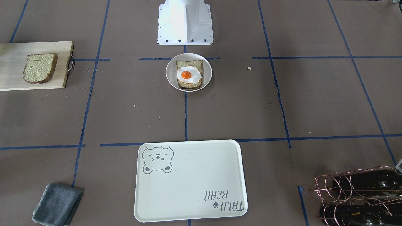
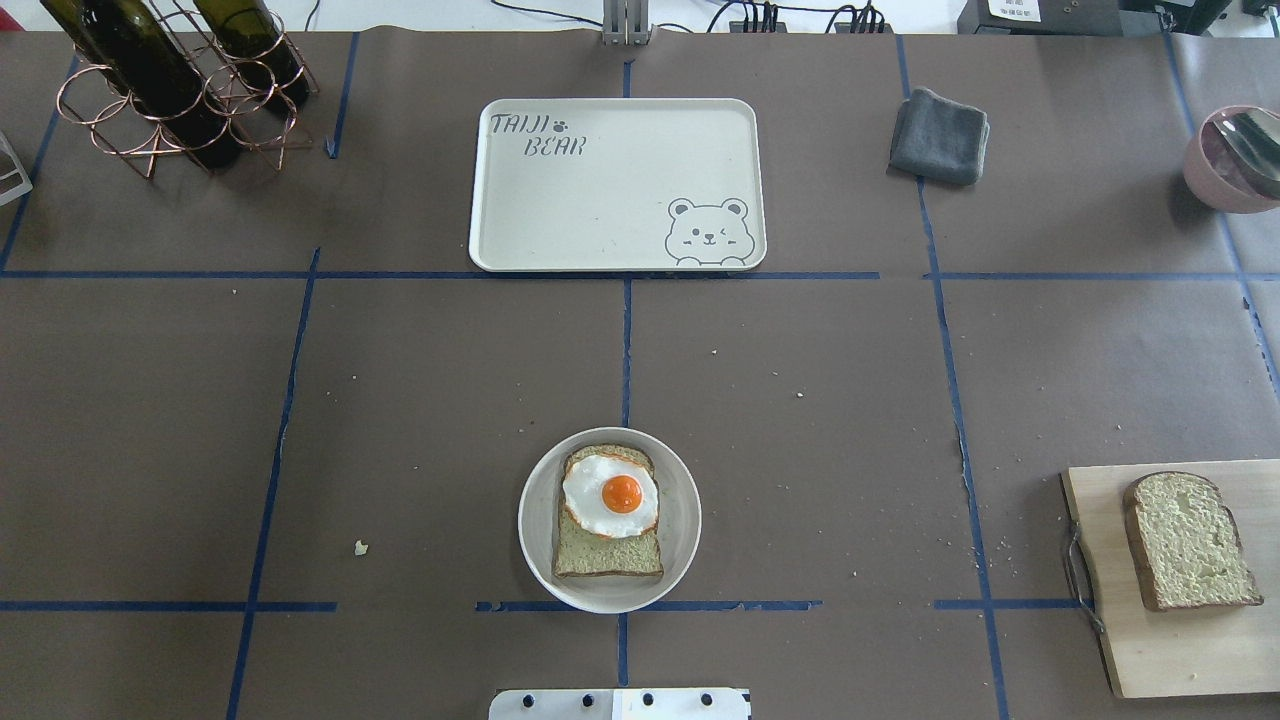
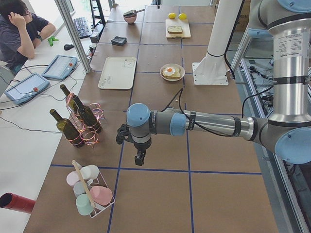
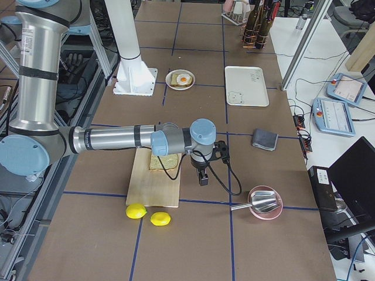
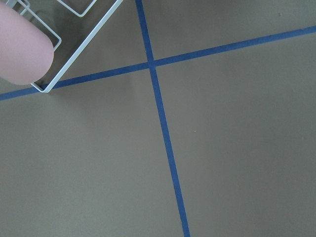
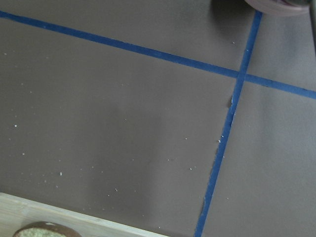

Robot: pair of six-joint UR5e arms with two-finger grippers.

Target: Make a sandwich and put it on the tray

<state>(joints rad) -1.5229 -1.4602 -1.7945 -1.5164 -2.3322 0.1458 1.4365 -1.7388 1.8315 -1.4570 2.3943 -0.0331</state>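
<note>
A round off-white plate (image 2: 682, 540) near the robot base holds one tan bread slice (image 2: 607, 557) with a fried egg (image 2: 610, 497) on top. It also shows in the front view (image 1: 188, 75). The second bread slice (image 2: 1190, 540) lies on a wooden cutting board (image 2: 1160, 650) at the right. The cream tray (image 2: 600, 190) with the bear drawing has nothing on it. My left gripper (image 3: 140, 158) hangs over the table far left, near the cup rack. My right gripper (image 4: 203, 178) hangs just beside the board. I cannot tell whether either is open or shut.
A wire rack with dark wine bottles (image 2: 170, 85) stands far left. A grey cloth (image 2: 938, 137) and a pink bowl with a spoon (image 2: 1230, 155) are far right. Two lemons (image 4: 136, 211) lie beyond the board. A rack of cups (image 3: 90, 191) sits near the left gripper.
</note>
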